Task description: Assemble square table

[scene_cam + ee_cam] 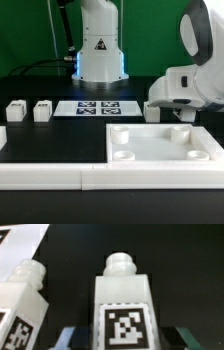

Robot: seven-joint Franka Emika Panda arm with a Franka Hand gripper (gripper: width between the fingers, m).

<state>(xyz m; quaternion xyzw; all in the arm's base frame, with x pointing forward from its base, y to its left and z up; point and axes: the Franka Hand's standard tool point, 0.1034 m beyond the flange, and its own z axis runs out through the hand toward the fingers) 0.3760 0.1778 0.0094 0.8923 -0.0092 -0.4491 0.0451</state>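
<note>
The square table's top, a large flat white panel (160, 143) with round corner sockets, lies at the exterior view's right front. Two small white legs (17, 111) (43, 110) lie at the left. My gripper (168, 108) hangs just behind the panel, over two more legs. In the wrist view my gripper (128, 338) is closed on a white leg (124, 297) lying on its side, with a black-and-white tag and a rounded peg at its far end. A second leg (22, 294) lies close beside it.
The marker board (100, 107) lies at the middle back, in front of the robot base (100, 50). A long low white rail (60, 175) runs along the front edge, touching the panel's front side. The table surface is black.
</note>
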